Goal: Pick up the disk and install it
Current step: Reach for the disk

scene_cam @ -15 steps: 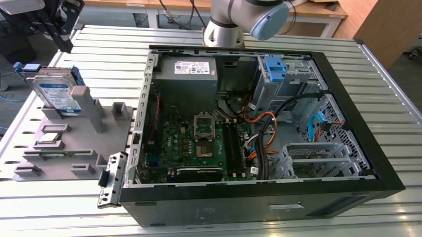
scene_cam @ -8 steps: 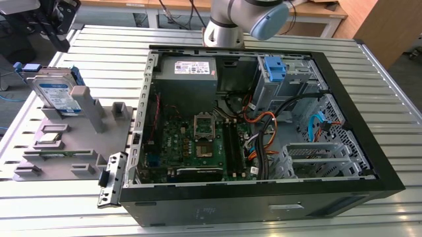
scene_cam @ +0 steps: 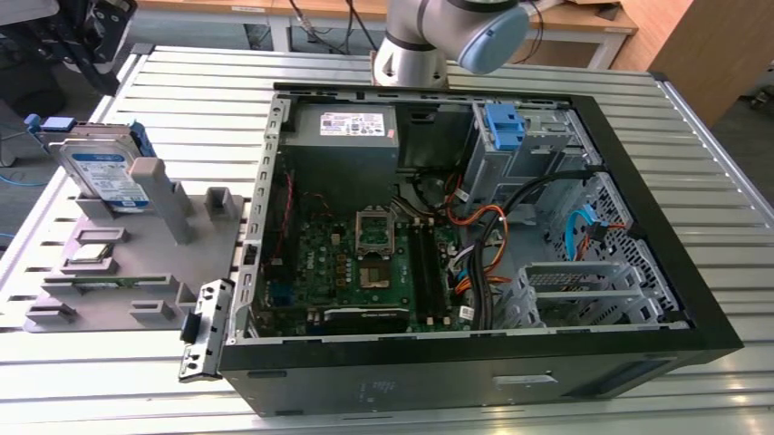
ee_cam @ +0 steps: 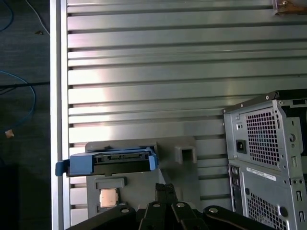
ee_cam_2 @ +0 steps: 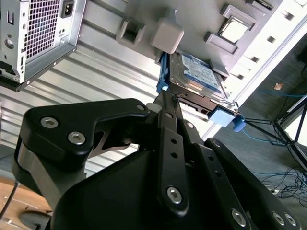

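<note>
The disk [scene_cam: 103, 172] stands on edge in a grey holder [scene_cam: 133, 272] at the exterior view's left, its blue-and-white label facing out and a blue bracket around it. In the second wrist view the disk [ee_cam_2: 199, 72] shows its labelled face; in the first wrist view the disk [ee_cam: 112, 162] is seen edge-on. My gripper [ee_cam_2: 165, 96] [ee_cam: 165, 187] hangs apart from the disk, off to the side of the holder. Its fingers are shut together with nothing between them.
An open computer case [scene_cam: 677, 272] lies on the slatted metal table [scene_cam: 121, 381], with motherboard, cables and a grey power-supply box [scene_cam: 344, 127] inside. A bare blue bracket [scene_cam: 502, 127] sits in the drive bay. The case's rear panel [ee_cam: 264, 158] is well away from the gripper.
</note>
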{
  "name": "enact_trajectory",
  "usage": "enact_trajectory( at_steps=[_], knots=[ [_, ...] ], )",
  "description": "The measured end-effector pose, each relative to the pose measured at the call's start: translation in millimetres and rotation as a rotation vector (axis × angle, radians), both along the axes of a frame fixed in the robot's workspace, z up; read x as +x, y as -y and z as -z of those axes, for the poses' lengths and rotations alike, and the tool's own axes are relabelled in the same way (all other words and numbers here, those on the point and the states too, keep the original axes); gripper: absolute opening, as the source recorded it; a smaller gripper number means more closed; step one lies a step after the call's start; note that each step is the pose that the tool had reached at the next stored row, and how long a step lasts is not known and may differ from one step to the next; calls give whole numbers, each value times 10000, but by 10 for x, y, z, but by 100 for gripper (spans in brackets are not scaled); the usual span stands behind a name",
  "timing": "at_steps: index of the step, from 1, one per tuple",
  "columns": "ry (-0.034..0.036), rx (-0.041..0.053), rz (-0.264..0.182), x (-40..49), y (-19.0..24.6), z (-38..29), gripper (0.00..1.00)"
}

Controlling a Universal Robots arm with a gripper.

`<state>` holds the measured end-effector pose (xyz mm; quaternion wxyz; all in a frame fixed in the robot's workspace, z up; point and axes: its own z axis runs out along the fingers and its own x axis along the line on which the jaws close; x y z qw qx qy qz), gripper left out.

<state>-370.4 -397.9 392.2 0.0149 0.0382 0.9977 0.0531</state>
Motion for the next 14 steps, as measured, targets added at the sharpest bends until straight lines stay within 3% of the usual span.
enact_trajectory(
  at_steps=[8, 14],
  knots=[
    [3, 19, 1, -76, 0, 0, 11],
    [2, 19, 0, -81, 0, -1, 11]
  ],
)
